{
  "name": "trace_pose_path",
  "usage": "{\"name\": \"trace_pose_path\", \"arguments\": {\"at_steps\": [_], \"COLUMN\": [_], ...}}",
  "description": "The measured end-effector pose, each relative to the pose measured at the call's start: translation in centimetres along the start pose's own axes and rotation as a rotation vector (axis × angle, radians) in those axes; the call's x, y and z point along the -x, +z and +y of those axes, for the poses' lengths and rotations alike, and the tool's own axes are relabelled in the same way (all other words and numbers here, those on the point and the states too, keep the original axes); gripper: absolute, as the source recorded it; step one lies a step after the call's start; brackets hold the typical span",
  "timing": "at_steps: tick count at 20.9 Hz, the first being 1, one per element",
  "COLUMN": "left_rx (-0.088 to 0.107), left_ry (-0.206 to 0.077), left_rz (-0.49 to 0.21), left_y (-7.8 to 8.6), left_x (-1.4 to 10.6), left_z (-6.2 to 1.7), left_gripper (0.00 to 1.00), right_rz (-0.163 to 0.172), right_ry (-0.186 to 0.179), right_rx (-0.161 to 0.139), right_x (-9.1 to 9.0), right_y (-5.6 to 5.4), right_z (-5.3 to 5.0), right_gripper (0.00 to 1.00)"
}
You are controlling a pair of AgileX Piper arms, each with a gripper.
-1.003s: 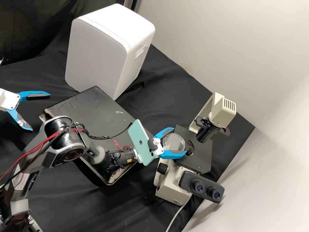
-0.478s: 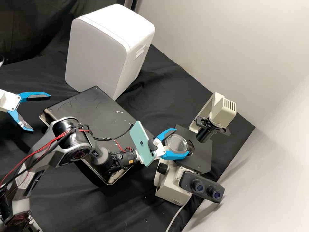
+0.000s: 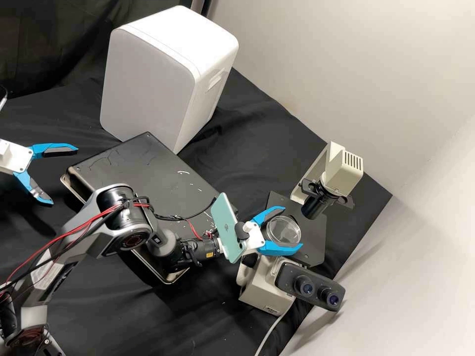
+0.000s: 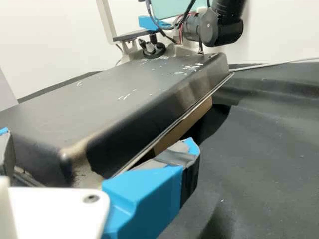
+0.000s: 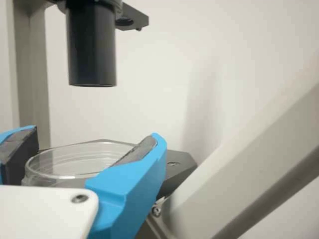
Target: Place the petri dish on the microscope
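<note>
A clear round petri dish (image 3: 283, 228) hangs just above the black stage (image 3: 316, 242) of the beige microscope (image 3: 262, 284), near the front of the bench at the right. My right gripper (image 3: 291, 227) is shut on the dish, one blue finger on each side. In the right wrist view the dish (image 5: 75, 162) sits between my fingers (image 5: 134, 169), with the stage (image 5: 174, 164) below and the dark condenser tube (image 5: 92, 45) above and beyond. My left gripper (image 3: 62, 174) stands open at the far left, holding nothing, beside the flat black case (image 4: 124, 109).
A big white box-shaped appliance (image 3: 168, 74) stands at the back. The flat black case (image 3: 148, 178) lies mid-bench between the arms. The microscope's eyepieces (image 3: 316, 291) stick out toward the front. A pale wall closes off the right side.
My right arm has carried the dish rightward and toward the front, farther over the stage. The left gripper has barely shifted.
</note>
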Motion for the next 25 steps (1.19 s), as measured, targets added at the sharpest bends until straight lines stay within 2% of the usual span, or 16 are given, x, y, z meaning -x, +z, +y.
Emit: {"name": "trace_pose_path", "arguments": {"at_steps": [7, 16, 17, 25], "left_rx": [0.001, 0.001, 0.001, 0.003], "left_ry": [-0.008, -0.008, -0.008, -0.02], "left_rz": [0.002, 0.002, 0.002, 0.002], "left_y": [-0.03, -0.03, -0.03, -0.04], "left_x": [-0.05, -0.05, -0.05, -0.12], "left_z": [-0.14, -0.14, -0.14, -0.36], "left_gripper": [1.0, 1.0, 1.0, 1.0], "right_rz": [0.005, 0.001, 0.001, -0.008], "right_ry": [0.016, 0.021, 0.021, 0.018], "right_rx": [0.007, -0.001, -0.001, 0.017], "right_x": [-0.09, -0.09, -0.09, -0.16], "right_y": [0.22, 0.05, 0.05, -0.1], "right_z": [-0.12, -0.31, -0.31, -0.49], "right_gripper": [0.0, 0.0, 1.0, 1.0]}}
